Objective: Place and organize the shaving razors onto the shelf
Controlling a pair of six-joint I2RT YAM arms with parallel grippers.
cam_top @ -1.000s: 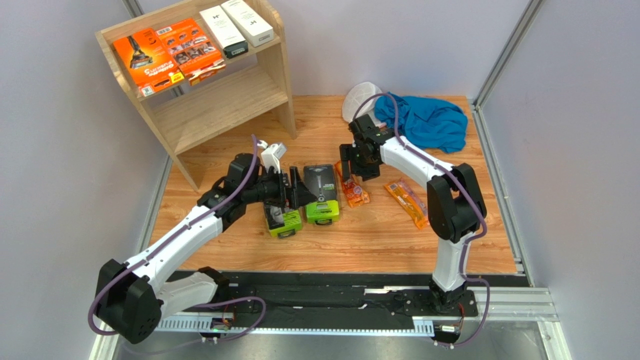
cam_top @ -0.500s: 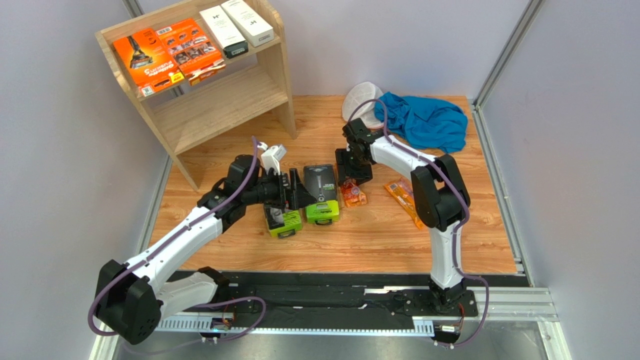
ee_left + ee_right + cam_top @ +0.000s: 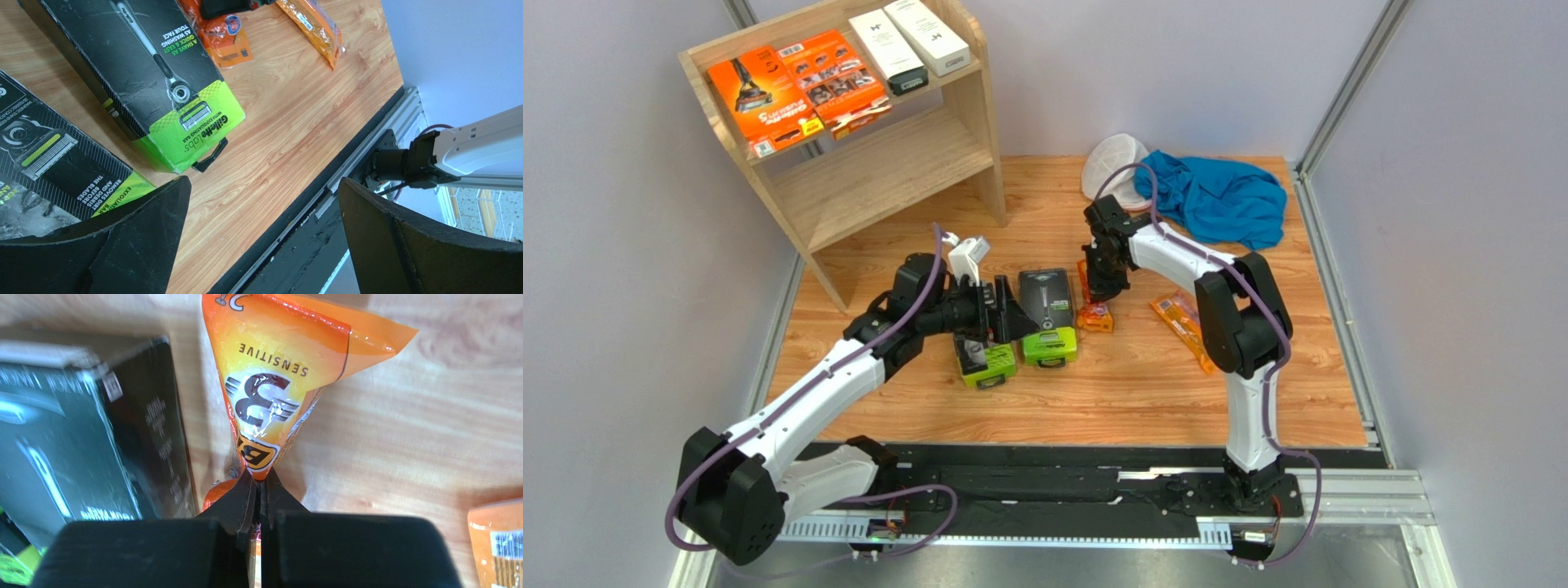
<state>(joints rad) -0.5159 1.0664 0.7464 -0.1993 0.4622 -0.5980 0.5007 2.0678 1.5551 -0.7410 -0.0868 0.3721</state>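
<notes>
My right gripper [image 3: 1100,284] [image 3: 259,484] is shut on the middle of a small orange packet [image 3: 1095,315] [image 3: 276,373], whose film bunches into a cone between the jaws. Just left of it lies a black-and-lime razor pack [image 3: 1047,316] [image 3: 92,447]; a second one [image 3: 984,361] [image 3: 55,165] lies lower left. Another small orange packet [image 3: 1185,328] [image 3: 313,24] lies to the right. My left gripper [image 3: 1014,309] [image 3: 264,226] hangs wide open over the two lime packs, holding nothing. The shelf [image 3: 891,172] carries two flat orange packs [image 3: 762,98] and two white boxes [image 3: 887,49] on its top tier.
A blue cloth [image 3: 1216,196] and a white mesh cap [image 3: 1112,159] lie at the back right, close behind my right arm. Grey walls enclose the wooden floor. A black rail [image 3: 1075,472] runs along the near edge.
My right gripper moved down onto the small orange packet and shut on its middle, bunching the film. The left arm stayed still and open.
</notes>
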